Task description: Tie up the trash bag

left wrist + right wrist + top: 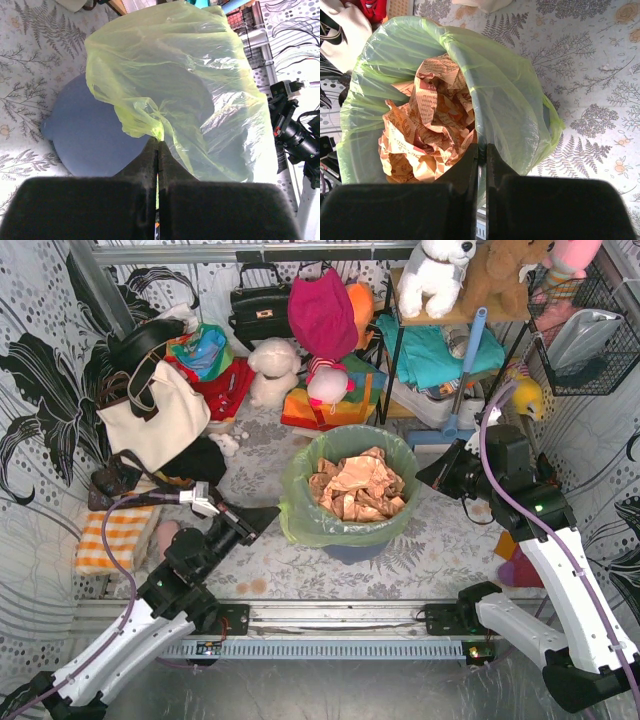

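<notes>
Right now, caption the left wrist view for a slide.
Left gripper shut on the trash bag, blue bin behind it.

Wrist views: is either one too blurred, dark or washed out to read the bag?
Left wrist: the trash bag is readable, with white glare washing out its picture-right side; the left hand is a dark, soft-focus mass along the bottom. Right wrist: evenly lit, bag and crumpled paper sharp, print visible; the right hand equally dark and unfocused.
</notes>
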### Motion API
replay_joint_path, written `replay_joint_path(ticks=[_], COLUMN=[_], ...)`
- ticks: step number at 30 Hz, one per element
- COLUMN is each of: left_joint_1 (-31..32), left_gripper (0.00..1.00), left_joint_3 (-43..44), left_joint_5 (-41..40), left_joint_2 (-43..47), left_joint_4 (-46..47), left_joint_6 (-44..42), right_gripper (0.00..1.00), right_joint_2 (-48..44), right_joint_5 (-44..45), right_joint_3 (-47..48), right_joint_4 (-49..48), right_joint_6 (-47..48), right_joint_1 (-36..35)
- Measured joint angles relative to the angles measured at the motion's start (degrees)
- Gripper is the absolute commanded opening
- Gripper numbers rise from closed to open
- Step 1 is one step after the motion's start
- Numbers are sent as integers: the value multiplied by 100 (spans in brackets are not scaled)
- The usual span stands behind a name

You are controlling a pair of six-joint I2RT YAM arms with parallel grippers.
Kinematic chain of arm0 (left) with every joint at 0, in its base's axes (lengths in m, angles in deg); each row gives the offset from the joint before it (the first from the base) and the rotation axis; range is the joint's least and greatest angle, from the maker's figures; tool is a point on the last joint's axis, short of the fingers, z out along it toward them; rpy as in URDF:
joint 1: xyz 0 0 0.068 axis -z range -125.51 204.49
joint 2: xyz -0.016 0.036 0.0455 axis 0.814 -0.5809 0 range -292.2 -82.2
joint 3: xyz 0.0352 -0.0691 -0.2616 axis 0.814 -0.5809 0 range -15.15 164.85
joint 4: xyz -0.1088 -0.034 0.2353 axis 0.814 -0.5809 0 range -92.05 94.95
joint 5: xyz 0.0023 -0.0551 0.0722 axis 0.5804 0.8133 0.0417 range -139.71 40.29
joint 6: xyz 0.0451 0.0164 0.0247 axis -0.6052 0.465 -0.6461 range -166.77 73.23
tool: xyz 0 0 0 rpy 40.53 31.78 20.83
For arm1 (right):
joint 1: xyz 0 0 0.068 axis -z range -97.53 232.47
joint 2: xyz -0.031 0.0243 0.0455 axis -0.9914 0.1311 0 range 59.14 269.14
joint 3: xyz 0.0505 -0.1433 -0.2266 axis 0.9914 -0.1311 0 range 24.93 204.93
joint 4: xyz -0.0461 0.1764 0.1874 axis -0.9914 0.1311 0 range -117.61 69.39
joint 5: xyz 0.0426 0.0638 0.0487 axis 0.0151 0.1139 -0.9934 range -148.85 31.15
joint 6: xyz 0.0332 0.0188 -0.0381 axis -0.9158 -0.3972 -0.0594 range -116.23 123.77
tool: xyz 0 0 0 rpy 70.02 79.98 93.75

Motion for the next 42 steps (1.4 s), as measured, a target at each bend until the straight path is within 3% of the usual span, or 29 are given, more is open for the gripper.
replay_joint_path(ticks=[5,17,24,28,34,42], left_joint_1=[0,-2,-7,-7,-11,-11], left_gripper=[0,0,2,31,58,72], left_joint_3=[9,874,828,780,496,297], left_joint_5=[-92,-1357,-1086,-1045,-859,-376], left_joint_2=[-122,-772,-826,-848,-1220,-2000], left_joint_4=[-26,-2302,-1679,-1460,-1456,-940], left_joint_6=[-4,448,192,323,645,748], right_gripper=[0,0,0,0,0,0], right_joint_2=[-15,-15,-9,-9,-9,0], right_joint_5=[120,256,249,249,249,249], right_joint_3=[0,0,2,0,2,4], right_joint_4=[4,4,4,4,2,2], right_joint_6=[-20,-42,-39,-42,-42,-39], right_joint_1=[0,0,0,0,0,0])
